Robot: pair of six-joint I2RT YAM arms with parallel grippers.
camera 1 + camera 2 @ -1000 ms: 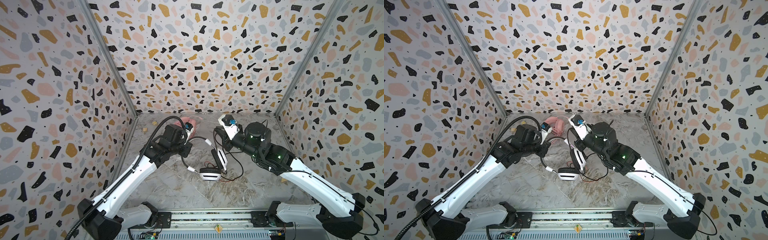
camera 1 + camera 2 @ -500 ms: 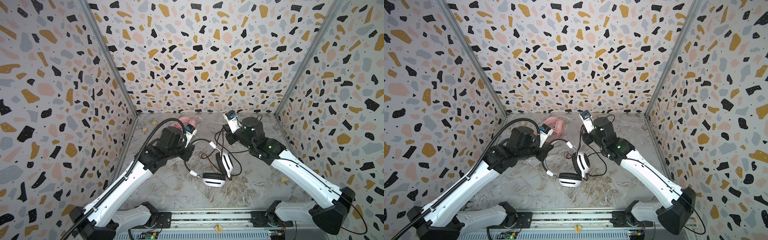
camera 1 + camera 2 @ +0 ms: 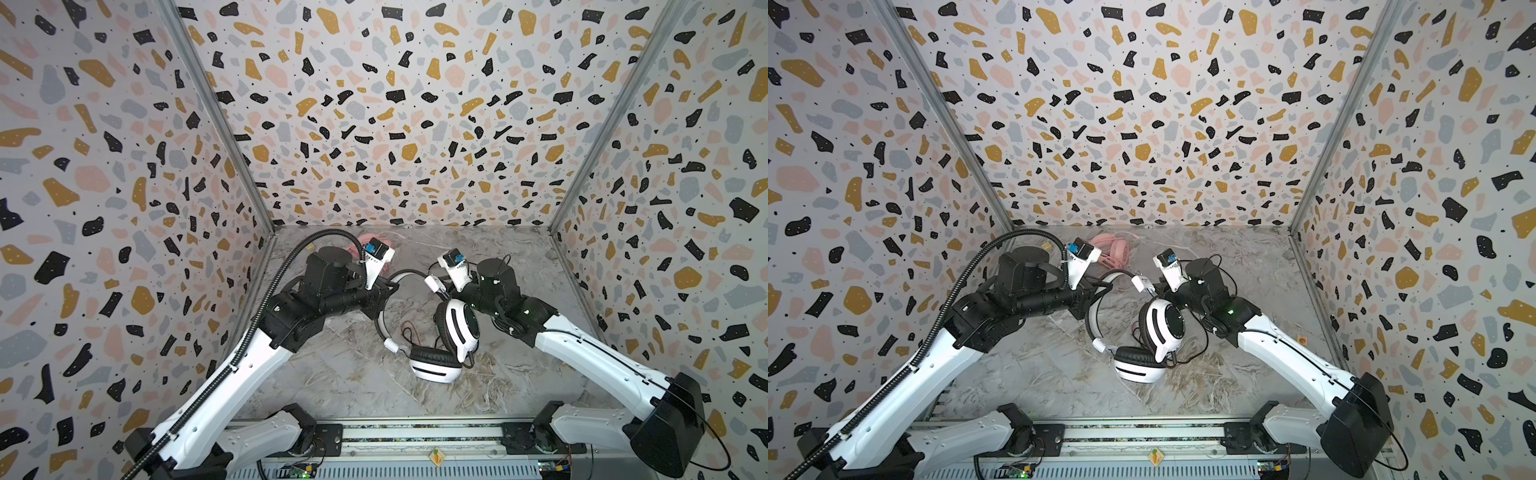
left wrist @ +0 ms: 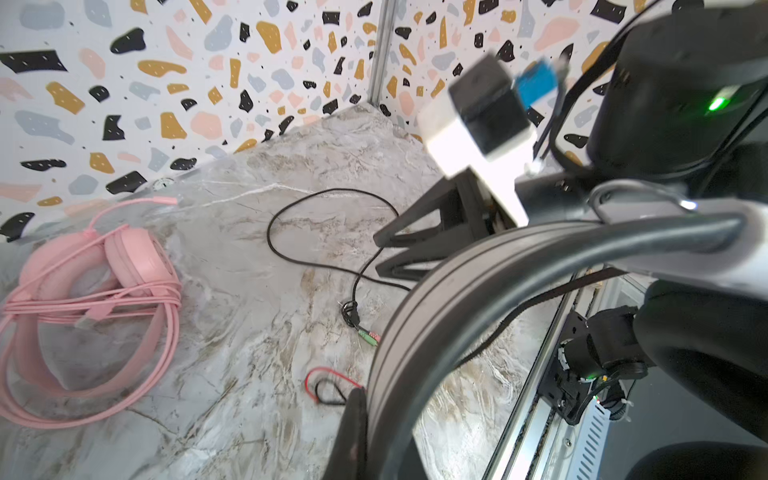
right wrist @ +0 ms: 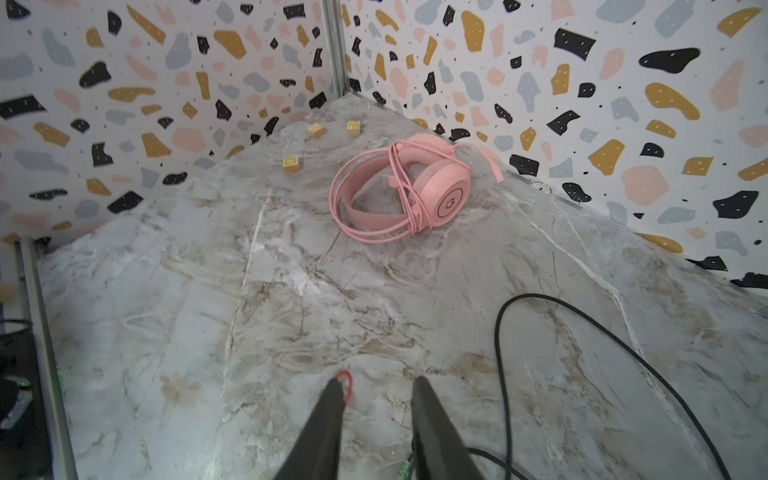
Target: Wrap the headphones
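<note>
Just below the middle of both top views, the white-and-black headphones [image 3: 457, 328] hang above the marble table [image 3: 332, 386] with 2 white cups: 1 flat with its cushion up, 1 on edge. The black band arches up-left, so the long axis runs diagonally. The left gripper [image 3: 379, 301] is clamped on that band. The right gripper [image 5: 378, 382] is partly open and empty. A black cord [image 5: 540, 295] trails loose. At upper centre, the pink headphones [image 3: 1113, 249] lie cord-wrapped.
</note>
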